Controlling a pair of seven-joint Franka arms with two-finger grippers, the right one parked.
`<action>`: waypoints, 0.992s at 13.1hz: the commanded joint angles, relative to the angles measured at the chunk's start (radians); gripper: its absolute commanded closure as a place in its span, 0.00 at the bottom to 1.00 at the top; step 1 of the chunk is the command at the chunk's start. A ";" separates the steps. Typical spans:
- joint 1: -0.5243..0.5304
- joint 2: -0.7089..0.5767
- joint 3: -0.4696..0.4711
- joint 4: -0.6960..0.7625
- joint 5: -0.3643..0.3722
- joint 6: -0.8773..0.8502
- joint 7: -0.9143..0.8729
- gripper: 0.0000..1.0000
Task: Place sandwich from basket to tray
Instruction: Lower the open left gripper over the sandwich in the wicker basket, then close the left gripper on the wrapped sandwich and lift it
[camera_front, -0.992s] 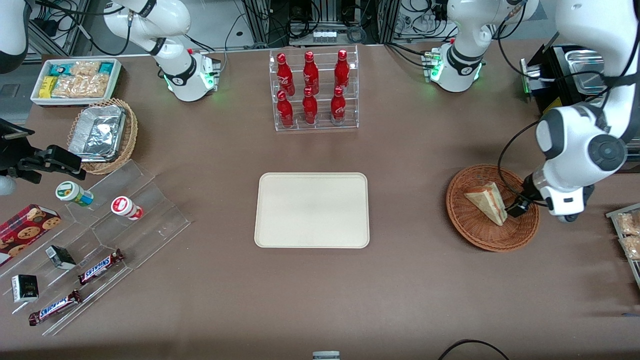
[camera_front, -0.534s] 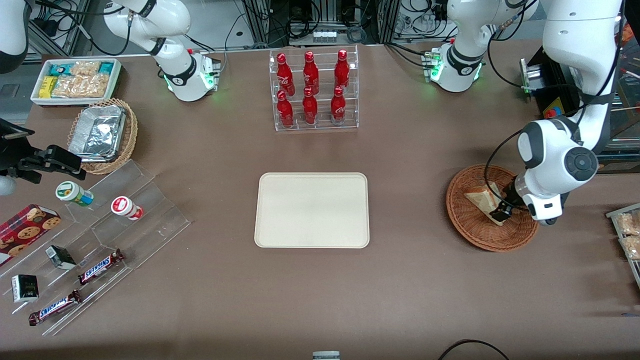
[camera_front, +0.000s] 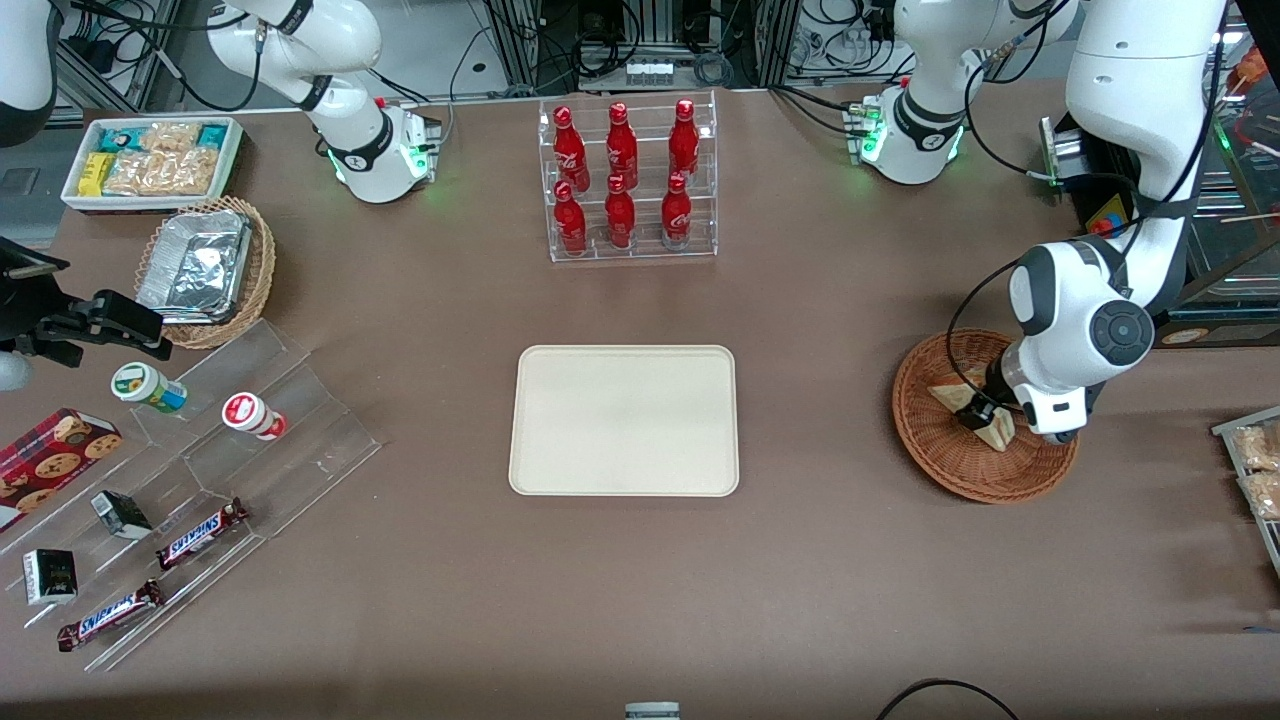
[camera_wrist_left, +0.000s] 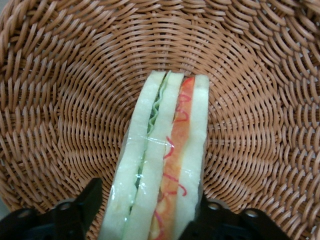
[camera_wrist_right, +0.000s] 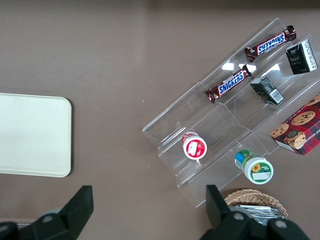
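Gripper (camera_wrist_left: 150, 212) down in my basket (camera_front: 930, 455) | fingers (camera_wrist_left: 90, 200) spread, straddling the sandwich (camera_wrist_left: 162, 160) | tray (camera_front: 560, 470) well apart, bare

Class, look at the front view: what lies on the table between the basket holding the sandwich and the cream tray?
Nothing: the front view shows only bare brown table between the basket and the tray. The hand is down at the sandwich, open astride it.

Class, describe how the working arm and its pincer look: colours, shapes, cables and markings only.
The working arm has glossy white rounded shells with dark grey joint caps; a thin black cable loops down alongside it. Its base glows green. The pincer, over the basket, is black with two blocky fingers.
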 joint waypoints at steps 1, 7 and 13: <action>-0.003 -0.034 0.003 0.003 0.008 -0.054 0.106 0.54; 0.033 -0.126 -0.107 0.202 0.050 -0.312 0.245 0.61; 0.010 -0.029 -0.296 0.351 0.072 -0.355 0.203 0.61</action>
